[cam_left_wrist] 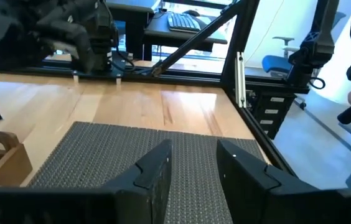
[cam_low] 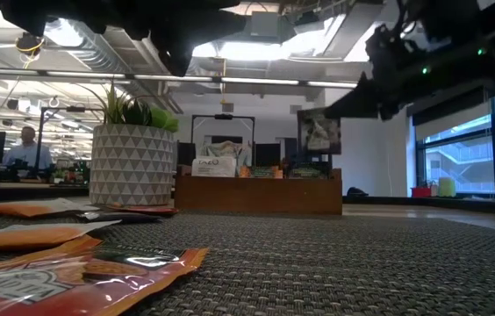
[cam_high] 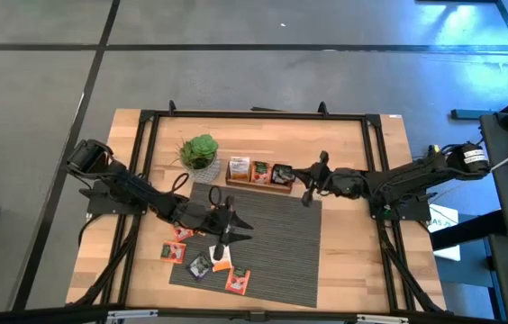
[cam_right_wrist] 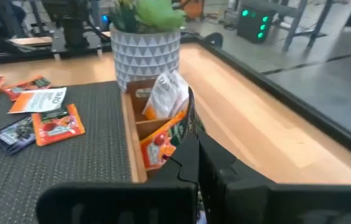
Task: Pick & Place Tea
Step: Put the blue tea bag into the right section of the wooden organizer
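Left gripper (cam_high: 227, 236): dark 2-finger tool above the dark grey woven mat (cam_high: 281, 243); fingers (cam_left_wrist: 157, 177) stand apart with nothing between them, bare mat below in the left wrist view
Right gripper (cam_high: 307, 193): fingers pressed together, empty, at the right end of the brown 3-compartment wooden tray (cam_high: 259, 186)
Loose tea: small flat square sachets (cam_high: 237, 280), orange-red, white and dark, lie scattered on the mat's front-left part, near the left gripper; 1 orange-red sachet (cam_low: 72, 276) lies closest in the low view
Tray contents: sachets (cam_right_wrist: 169, 118) stand upright in the compartments, white ones behind orange-red ones in the right wrist view
Green plant in a white patterned pot (cam_high: 200, 153): on the light wooden table (cam_high: 353, 153), just left of the tray
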